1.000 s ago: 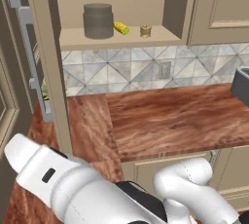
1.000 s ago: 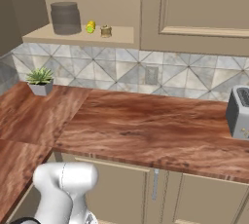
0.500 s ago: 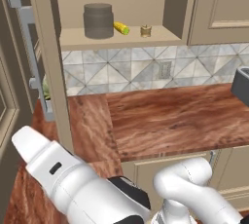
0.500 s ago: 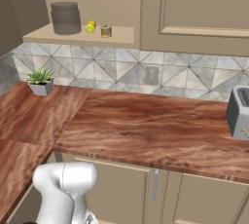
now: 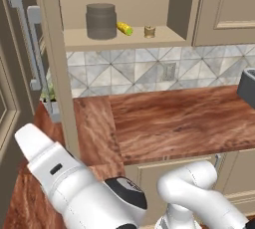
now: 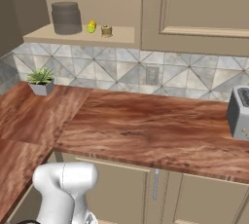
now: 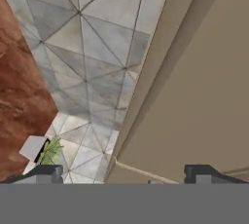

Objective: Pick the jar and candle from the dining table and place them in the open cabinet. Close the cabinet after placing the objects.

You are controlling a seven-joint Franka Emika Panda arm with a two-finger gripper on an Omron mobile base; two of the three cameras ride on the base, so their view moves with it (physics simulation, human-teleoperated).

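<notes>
The smoky dark jar stands on the open cabinet's tan shelf. The tiny tan candle sits on the same shelf, to the jar's right. The dining table's reddish-brown wood top lies below the shelf. My gripper is open with nothing between its fingertips. It faces the tiled wall and a plain beige cabinet surface. The cabinet door hangs open at the left, its grey bar handles showing.
A yellow-green object lies between jar and candle. A small potted plant stands by the tiled backsplash. A grey toaster sits at the right. My white arm crosses the lower left.
My arm's white link has crept a little upward in the left base view. The jar and candle have not moved, but the cabinet door has swung a little to the right.
</notes>
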